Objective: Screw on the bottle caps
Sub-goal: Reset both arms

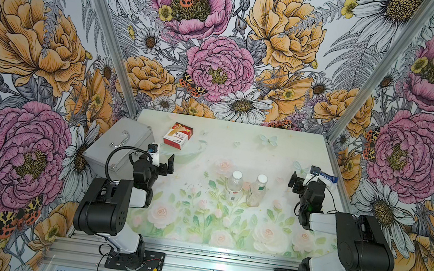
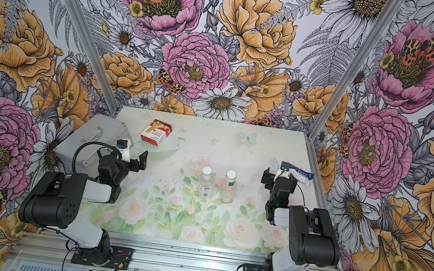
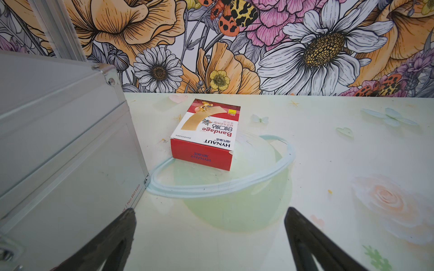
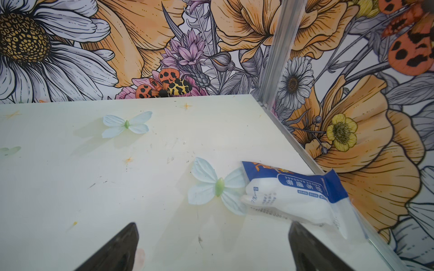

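Two clear bottles stand upright side by side mid-table in both top views. One has a red-and-white label; the other has a white-and-green label. A white bottle cap tops each neck; how tightly they sit I cannot tell. My left gripper hovers open and empty to the bottles' left. To their right my right gripper is also open and empty. Neither wrist view shows the bottles.
A silver metal case lies at the table's left edge, close beside the left gripper. A red bandage box sits at the back left. A blue-and-white gauze packet lies by the right wall.
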